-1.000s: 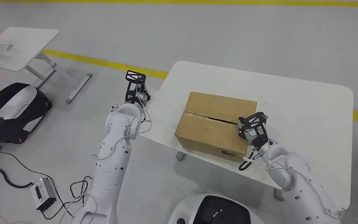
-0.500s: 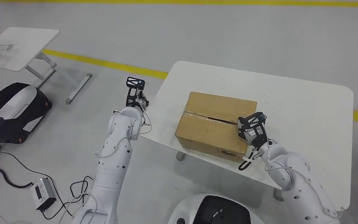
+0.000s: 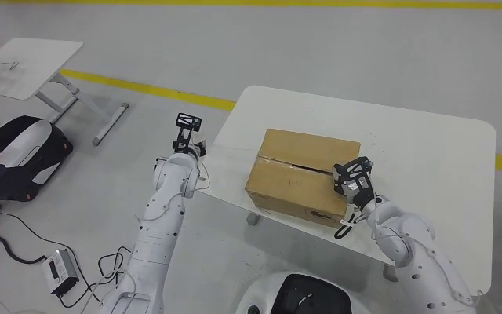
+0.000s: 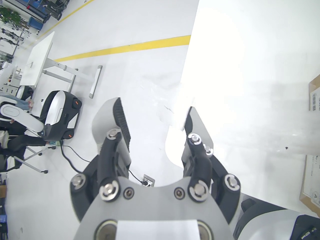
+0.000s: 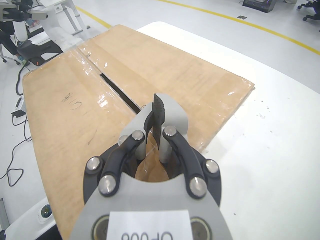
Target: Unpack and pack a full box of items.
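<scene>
A closed cardboard box (image 3: 302, 173) (image 5: 75, 96) lies on the white table (image 3: 408, 125) (image 5: 275, 101), its top seam (image 5: 117, 88) partly split under clear tape. My right gripper (image 3: 354, 169) (image 5: 157, 98) is shut and hovers over the box's near right corner, at the end of the seam. My left gripper (image 3: 187, 120) (image 4: 153, 108) is open, off the table's left edge over the floor. A strip of clear tape (image 4: 225, 116) (image 3: 227, 161) stretches from the box side (image 4: 315, 93) across the table to one left finger (image 4: 191, 126).
A second white table (image 3: 31, 67) (image 4: 37, 61) stands far left on the floor. A black-and-white machine (image 3: 27, 153) (image 4: 60, 116) and cables (image 3: 63, 267) lie beside it. A yellow floor line (image 3: 141, 88) runs behind the table.
My left gripper has drifted a little nearer to me, away from the table's corner, with the tape strip trailing to it. The right gripper and box have stayed put.
</scene>
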